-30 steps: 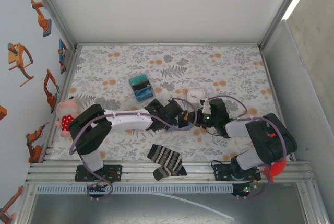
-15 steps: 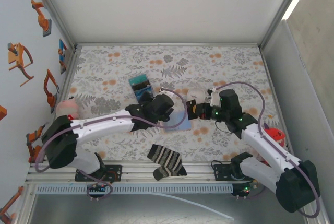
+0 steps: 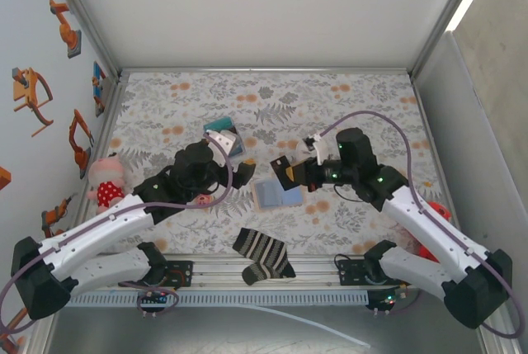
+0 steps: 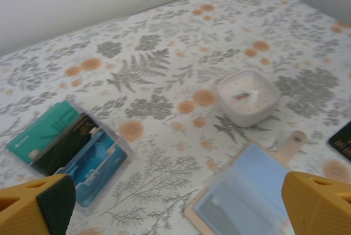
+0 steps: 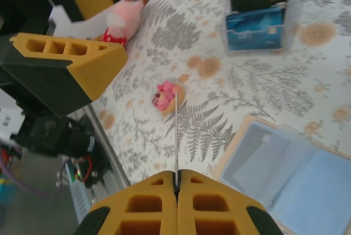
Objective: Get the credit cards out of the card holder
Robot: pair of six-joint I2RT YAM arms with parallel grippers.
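The tan card holder (image 3: 277, 195) lies open on the floral table, blue-grey panels up; it also sits below both wrist cameras (image 4: 248, 196) (image 5: 290, 173). My right gripper (image 3: 290, 174) hovers well above its top edge, shut on a thin credit card (image 5: 176, 136) seen edge-on, which sticks out past the fingertips. That card looks dark from above (image 3: 281, 170). My left gripper (image 3: 240, 174) (image 4: 181, 206) is wide open with nothing in it, left of the holder and above the table.
A clear box (image 4: 71, 150) of teal and blue cards lies back left. A white rounded-square object (image 4: 248, 97) sits behind the holder. A striped sock (image 3: 264, 255) lies at the near edge, a plush doll (image 3: 106, 181) at far left, a small pink toy (image 5: 164, 95) nearby.
Both arms have drawn back from over the holder. The left gripper swung left and stands open. The right gripper pulled away with the card, leaving the open holder uncovered.
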